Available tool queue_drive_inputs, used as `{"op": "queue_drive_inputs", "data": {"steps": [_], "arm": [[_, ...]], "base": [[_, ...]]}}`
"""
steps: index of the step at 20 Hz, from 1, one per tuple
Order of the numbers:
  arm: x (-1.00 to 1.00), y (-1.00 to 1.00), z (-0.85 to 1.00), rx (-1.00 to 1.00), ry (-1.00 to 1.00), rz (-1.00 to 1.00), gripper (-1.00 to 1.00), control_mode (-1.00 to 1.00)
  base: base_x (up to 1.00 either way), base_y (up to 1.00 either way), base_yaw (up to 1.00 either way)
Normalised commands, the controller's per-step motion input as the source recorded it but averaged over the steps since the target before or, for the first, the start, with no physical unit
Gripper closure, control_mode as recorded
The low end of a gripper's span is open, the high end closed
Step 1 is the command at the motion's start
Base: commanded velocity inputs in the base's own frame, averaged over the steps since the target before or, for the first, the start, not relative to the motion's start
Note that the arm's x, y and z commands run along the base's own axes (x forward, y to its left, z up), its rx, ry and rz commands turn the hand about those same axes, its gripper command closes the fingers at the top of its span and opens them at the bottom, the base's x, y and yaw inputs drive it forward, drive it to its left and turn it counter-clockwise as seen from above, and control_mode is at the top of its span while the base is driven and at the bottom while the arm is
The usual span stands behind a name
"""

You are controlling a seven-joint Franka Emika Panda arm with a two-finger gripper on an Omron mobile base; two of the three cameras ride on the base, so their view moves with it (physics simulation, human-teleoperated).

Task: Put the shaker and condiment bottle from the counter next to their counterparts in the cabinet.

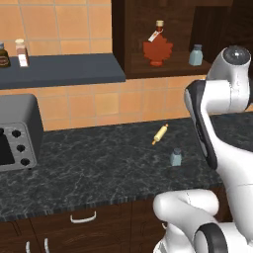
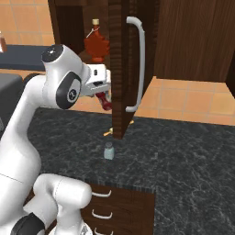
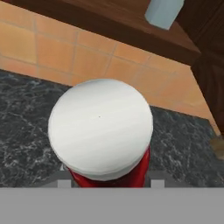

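Left base view: shaker (image 1: 176, 157) stands upright on the dark marbled counter (image 1: 99, 168), right of centre. A small wooden rolling pin (image 1: 159, 134) lies just behind it, closer to the tiled wall. Above, the open brown cabinet (image 1: 129, 44) holds the maple-leaf bottle (image 1: 157, 48) near the middle of its shelf and a second shaker (image 1: 196, 55) to its right, apart from it. The white arm covers the right side of the frame. Left of the cabinet a blue-grey wall shelf (image 1: 64, 70) carries a dark jar (image 1: 4, 55) and a white spice jar (image 1: 21, 53). A toaster oven (image 1: 17, 132) sits on the counter at far left.

Right base view: gripper (image 2: 104, 97) is up off the counter, level with the tiled wall below the cabinet shelf, just left of the open cabinet door (image 2: 123, 69). The red ketchup bottle (image 2: 105, 101) hangs in it, tilted. The counter shaker (image 2: 109, 151) is below, near the door's bottom edge; the rolling pin tip is visible behind it. The maple-leaf bottle (image 2: 96, 43) is visible above the hand.

Hand view: the ketchup bottle's white cap (image 3: 101, 129) is dead centre, red body (image 3: 135, 173) under it, fingers pinching the body on both sides. Cabinet shelf edge and the shelf shaker (image 3: 162, 12) are at the top, counter (image 3: 26, 131) below.
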Motion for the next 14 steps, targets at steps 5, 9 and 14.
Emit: {"op": "queue_drive_inputs", "data": {"steps": [5, 9, 14], "arm": [[-0.2, 0.08, 0.22, -0.01, -0.03, -0.02, 1.0, -1.0], [-0.12, 0.05, 0.52, 0.03, -0.06, -0.01, 1.0, -1.0], [-0.14, 0.01, 0.66, 0.04, -0.08, -0.05, 1.0, -1.0]], "base": [[0.0, 0.0, 0.0], [0.0, 0.0, 0.0], [0.0, 0.0, 0.0]]}}
